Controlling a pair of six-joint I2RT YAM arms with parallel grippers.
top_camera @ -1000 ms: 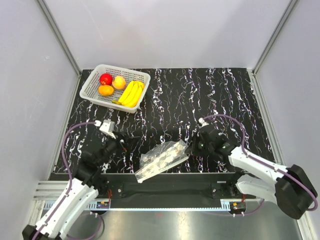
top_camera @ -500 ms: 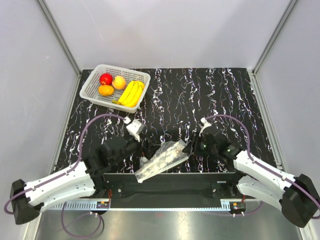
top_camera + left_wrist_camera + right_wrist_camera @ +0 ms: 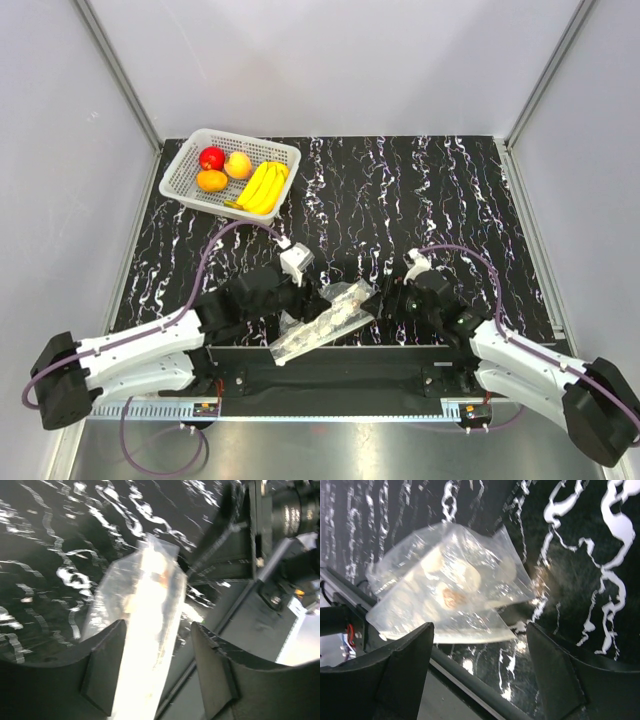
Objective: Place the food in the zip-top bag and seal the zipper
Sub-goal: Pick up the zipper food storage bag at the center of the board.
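Observation:
The zip-top bag [image 3: 325, 320] lies flat and crinkled at the table's near edge, partly over the black rail. My left gripper [image 3: 312, 302] reaches it from the left. In the left wrist view the bag [image 3: 145, 605] runs between my left gripper's [image 3: 157, 630] jaws, which stand apart on either side of it. My right gripper [image 3: 395, 298] is open just right of the bag. In the right wrist view the bag [image 3: 445, 595] lies just beyond the open right gripper [image 3: 480, 630]. I cannot make out the zipper. Fruit sits at the back left: bananas [image 3: 262, 186], a red fruit [image 3: 211, 157], an orange one [image 3: 211, 180], a yellow-pink one [image 3: 238, 164].
A white perforated basket [image 3: 180, 168] holds all the fruit at the back left corner. The black marbled tabletop [image 3: 420, 200] stretches between basket and bag. A black rail [image 3: 340, 355] runs along the near edge under the bag. Grey walls enclose three sides.
My left arm has swung right to the bag and its jaws have narrowed around it. My right gripper has let go of the bag's right end, opened and drawn back a little.

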